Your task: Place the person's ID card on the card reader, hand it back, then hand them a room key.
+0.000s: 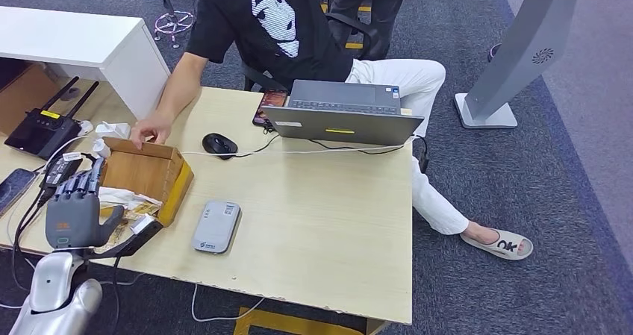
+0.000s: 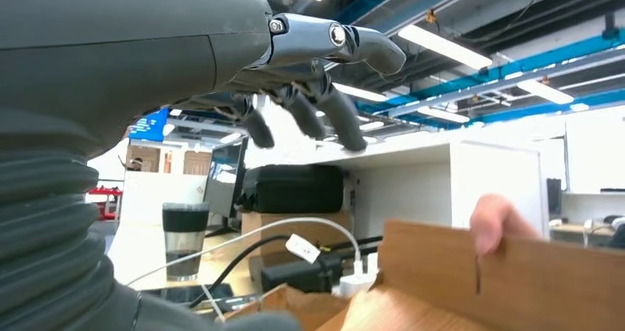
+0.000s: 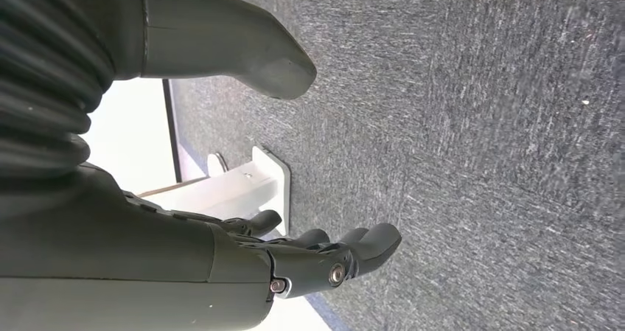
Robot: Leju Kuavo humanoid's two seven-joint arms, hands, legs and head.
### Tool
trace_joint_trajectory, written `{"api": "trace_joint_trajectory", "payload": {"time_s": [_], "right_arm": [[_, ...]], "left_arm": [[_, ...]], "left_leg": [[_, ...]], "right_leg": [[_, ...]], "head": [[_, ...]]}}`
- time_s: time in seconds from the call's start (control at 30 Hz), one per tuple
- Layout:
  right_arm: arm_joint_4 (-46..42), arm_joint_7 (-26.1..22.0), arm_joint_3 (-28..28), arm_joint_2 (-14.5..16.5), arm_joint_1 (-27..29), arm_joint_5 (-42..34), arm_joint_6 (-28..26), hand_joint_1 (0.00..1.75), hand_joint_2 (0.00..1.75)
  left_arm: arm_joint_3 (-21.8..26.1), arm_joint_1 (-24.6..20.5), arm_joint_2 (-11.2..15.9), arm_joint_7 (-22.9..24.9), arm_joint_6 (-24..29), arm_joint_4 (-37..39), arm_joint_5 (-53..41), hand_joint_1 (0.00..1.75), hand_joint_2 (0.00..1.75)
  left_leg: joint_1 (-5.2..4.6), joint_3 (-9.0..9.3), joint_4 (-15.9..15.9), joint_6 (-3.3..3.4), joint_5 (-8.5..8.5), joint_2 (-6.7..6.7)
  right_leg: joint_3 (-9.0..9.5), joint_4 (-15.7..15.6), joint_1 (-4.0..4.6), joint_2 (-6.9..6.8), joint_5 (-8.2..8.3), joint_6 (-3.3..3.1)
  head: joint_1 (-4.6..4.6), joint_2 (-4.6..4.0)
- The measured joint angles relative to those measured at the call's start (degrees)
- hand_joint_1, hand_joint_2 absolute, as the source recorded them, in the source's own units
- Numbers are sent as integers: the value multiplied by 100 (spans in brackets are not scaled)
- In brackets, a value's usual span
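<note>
Hovering left hand [image 1: 75, 210], fingers apart and empty, over box [image 1: 145, 172] near person's hand [image 1: 151, 128]; right hand [image 3: 324, 261] loosely open, empty; risking collision with those fingers.

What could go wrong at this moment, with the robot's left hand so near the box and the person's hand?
1. The left hand hovers open over the cardboard box, whose far edge the person's hand holds; reaching forward may bump those fingers.
2. Cables lie beside that hand and might snag on it.
3. No card is visible, so the card reader may stay unused if the handover fails.
</note>
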Motion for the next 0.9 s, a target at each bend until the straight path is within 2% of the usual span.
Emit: {"api": "trace_joint_trajectory", "payload": {"time_s": [0.2, 0.37, 0.57, 0.67, 0.77, 0.9], "right_arm": [[0, -11, 0, 0, 0, -28, 2, 0, 175], [0, -8, 0, 1, 1, -79, 11, 0, 175], [0, -4, 0, 2, 0, -94, 13, 0, 175], [0, 3, 0, 2, 1, -124, 16, 0, 175], [0, 8, 0, 2, 4, -168, 14, 0, 175], [0, 4, 0, 2, 9, -203, 4, 0, 175]], "left_arm": [[17, 54, -52, -1, -71, -208, 41, 0, 175], [16, 58, -111, 136, -583, -333, 55, 0, 175], [15, 61, -141, 212, -773, -446, 35, 0, 175], [15, 69, -153, 331, -1086, -522, -26, 0, 175], [-4, 109, -157, 485, -1451, -700, -146, 0, 175], [-78, 204, -154, 598, -1667, -1071, -237, 0, 175]], "left_leg": [[0, 0, 0, 0, 0, 0], [0, 0, 0, 0, 0, 0], [0, 0, 0, 0, 0, 0], [0, 0, 0, 0, 0, 0], [0, 0, 0, 0, 0, 1], [0, 0, 0, 0, 0, 1]], "right_leg": [[0, 0, 0, 0, 0, 0], [0, 0, 0, 0, 0, 0], [-1, 0, 0, 0, 0, 0], [-1, 0, 0, 0, 0, -1], [-2, 0, 0, 1, 0, -1], [-2, 0, 0, 1, 0, -1]], "head": [[-1, 0], [0, 0], [1, 0], [1, 0], [0, -1], [0, 0]]}}
